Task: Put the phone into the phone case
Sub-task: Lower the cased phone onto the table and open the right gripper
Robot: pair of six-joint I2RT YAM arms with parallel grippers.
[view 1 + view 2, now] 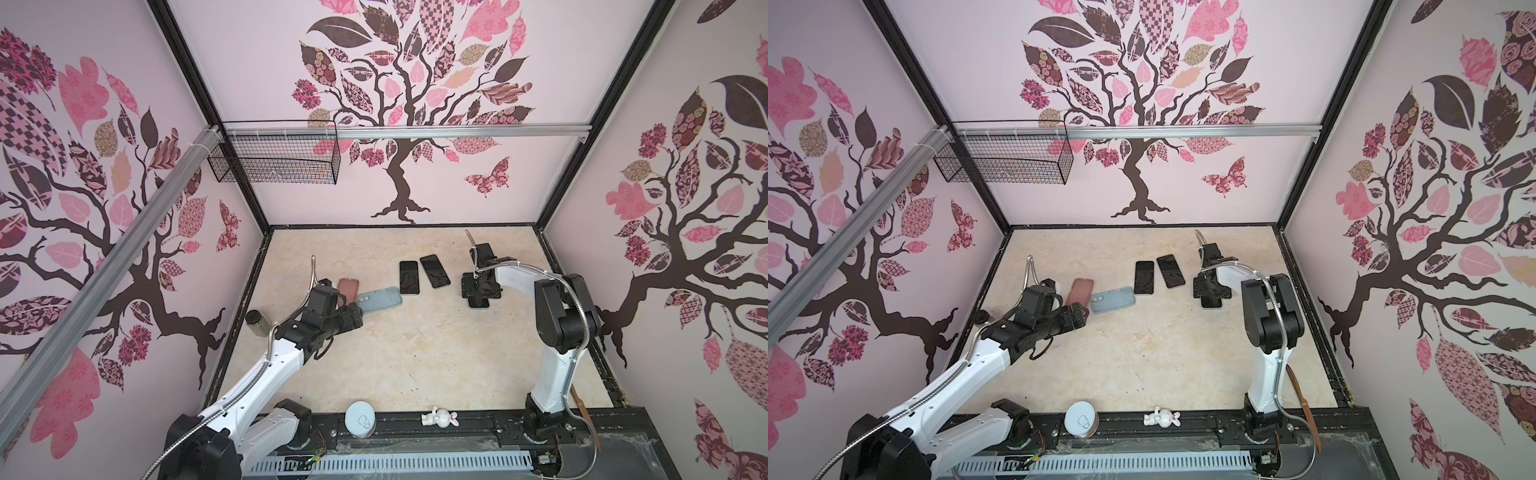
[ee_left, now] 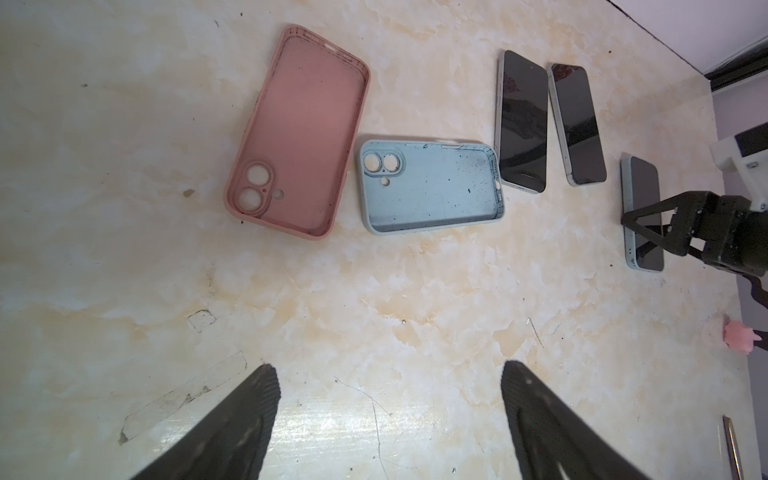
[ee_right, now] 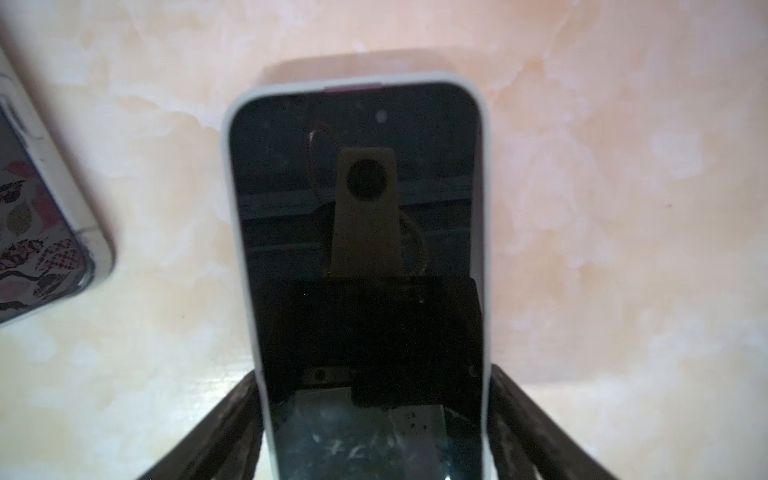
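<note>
The left hand [image 2: 388, 374] hung wide open and empty over the worktop [image 2: 374, 291], short of the empty blue case [image 2: 432, 191] and pink case [image 2: 299, 133]. The right hand [image 3: 374, 380] straddled a cased phone [image 3: 357, 208] lying flat; whether it gripped, I couldn't tell. Beyond, a bare phone [image 2: 521, 120] likely awaited lifting and squaring into a case. No writing was legible.
</note>
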